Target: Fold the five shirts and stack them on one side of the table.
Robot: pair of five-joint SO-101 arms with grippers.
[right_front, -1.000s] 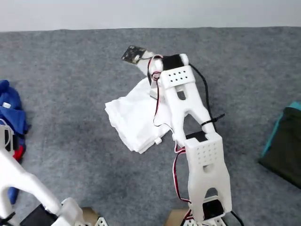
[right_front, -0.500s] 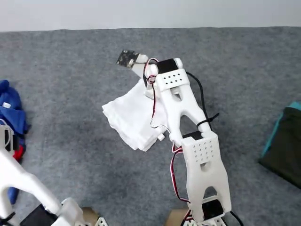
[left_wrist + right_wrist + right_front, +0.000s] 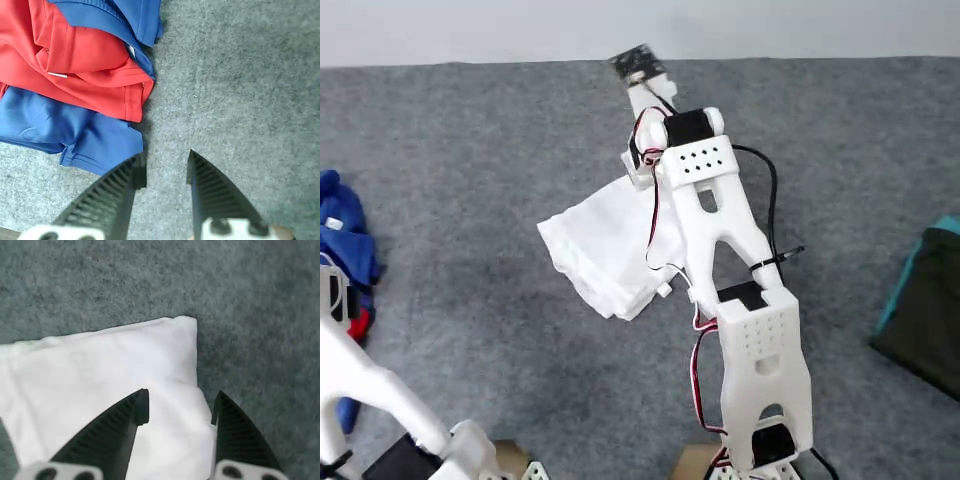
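Observation:
A folded white shirt (image 3: 600, 250) lies on the grey mat in the middle of the table. The right arm (image 3: 705, 210) stretches over its right side. In the right wrist view my right gripper (image 3: 181, 401) is open just above the white shirt (image 3: 115, 365), close to one corner, with nothing held. My left gripper (image 3: 165, 162) is open over bare mat beside a pile of red shirt (image 3: 85, 65) and blue shirt (image 3: 65, 135). That blue shirt (image 3: 340, 235) sits at the table's left edge.
A dark green and teal shirt (image 3: 925, 300) lies at the right edge. The left arm (image 3: 365, 385) stands at the lower left. Bare grey mat (image 3: 470, 140) surrounds the white shirt.
The right arm's wrist swung left, then back right and farther out over the shirt's far corner. The white shirt slid slightly left. The left arm kept still.

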